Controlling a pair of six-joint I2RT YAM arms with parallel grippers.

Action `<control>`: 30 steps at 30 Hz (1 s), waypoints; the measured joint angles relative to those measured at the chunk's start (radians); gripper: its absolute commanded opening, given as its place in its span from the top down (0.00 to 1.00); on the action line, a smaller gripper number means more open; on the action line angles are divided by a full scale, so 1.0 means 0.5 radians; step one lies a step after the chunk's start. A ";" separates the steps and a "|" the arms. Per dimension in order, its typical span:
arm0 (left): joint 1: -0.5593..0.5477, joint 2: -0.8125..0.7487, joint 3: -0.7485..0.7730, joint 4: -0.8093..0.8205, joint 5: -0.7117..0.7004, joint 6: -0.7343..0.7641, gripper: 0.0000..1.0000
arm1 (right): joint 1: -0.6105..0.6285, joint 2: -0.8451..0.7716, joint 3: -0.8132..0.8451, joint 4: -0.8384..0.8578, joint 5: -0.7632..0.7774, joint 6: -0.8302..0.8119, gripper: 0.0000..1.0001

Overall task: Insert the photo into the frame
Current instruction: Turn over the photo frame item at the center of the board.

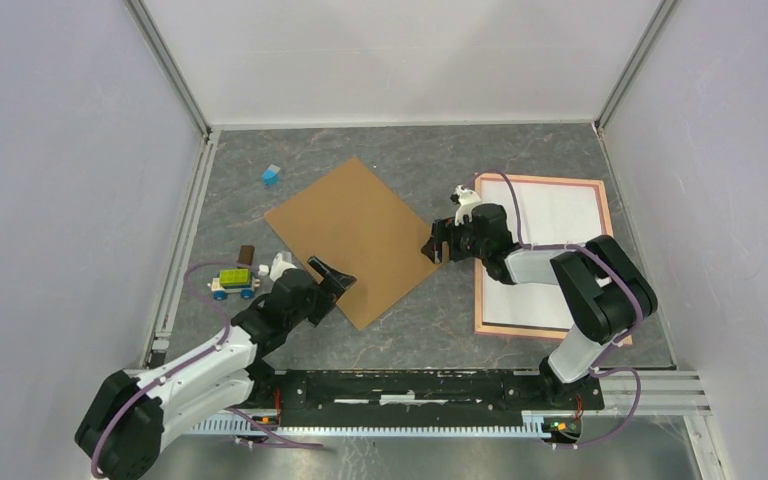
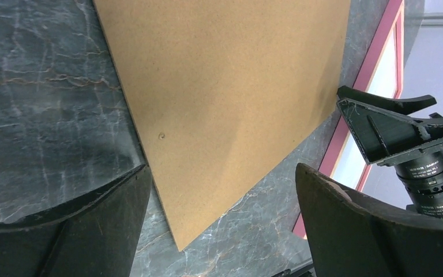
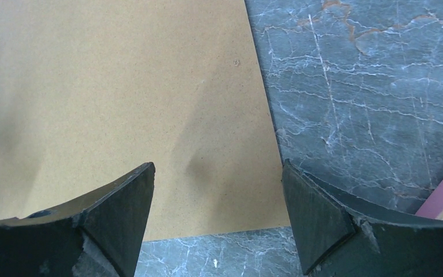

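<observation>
From above, the left claw (image 1: 335, 283) and the right claw (image 1: 438, 241) both stand with jaws apart at the edges of the brown board (image 1: 355, 230) on the table (image 1: 430, 160). The frame (image 1: 608, 215) lies behind the right claw, with the photo (image 1: 560, 215) inside it, white back up. In the left wrist view the board lies under and ahead of the wide-apart left claw (image 2: 222, 173), and in the right wrist view the board's edge lies under the empty right claw (image 3: 217, 167), with a frame corner to its right.
</observation>
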 measured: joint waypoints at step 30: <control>0.097 0.346 -0.208 0.845 -0.191 -0.024 0.21 | -0.033 0.050 0.043 0.018 -0.011 -0.034 0.14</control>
